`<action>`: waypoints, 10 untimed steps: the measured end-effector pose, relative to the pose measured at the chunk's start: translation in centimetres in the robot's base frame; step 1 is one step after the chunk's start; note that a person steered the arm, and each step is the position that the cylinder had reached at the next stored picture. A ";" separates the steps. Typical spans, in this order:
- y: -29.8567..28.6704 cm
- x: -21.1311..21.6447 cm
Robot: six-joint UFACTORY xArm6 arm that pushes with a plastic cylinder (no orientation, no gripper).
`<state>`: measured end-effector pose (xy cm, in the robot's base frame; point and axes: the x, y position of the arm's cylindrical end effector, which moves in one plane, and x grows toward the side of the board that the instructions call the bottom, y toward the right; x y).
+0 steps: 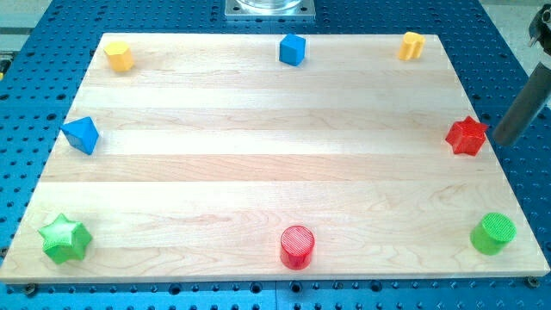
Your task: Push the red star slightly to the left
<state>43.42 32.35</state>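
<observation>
Just left of my tip (497, 139), which grasps nothing and sits at its right edge, the red star (467, 136) looks light, rigid and free-sliding, so I'd press its right-hand points squarely to avoid spinning it.

On your counter (258, 172), all blocks stand along the edges. To the view's left of the red star (467, 136), no block stands until the blue block (82, 134) at the left edge. The green cylinder (493, 232) stands well below the star, the yellow block (411, 45) well above it.
</observation>
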 end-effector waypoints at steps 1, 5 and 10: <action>-1.7 0.0; -5.9 0.0; -11.1 0.2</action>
<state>43.63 21.20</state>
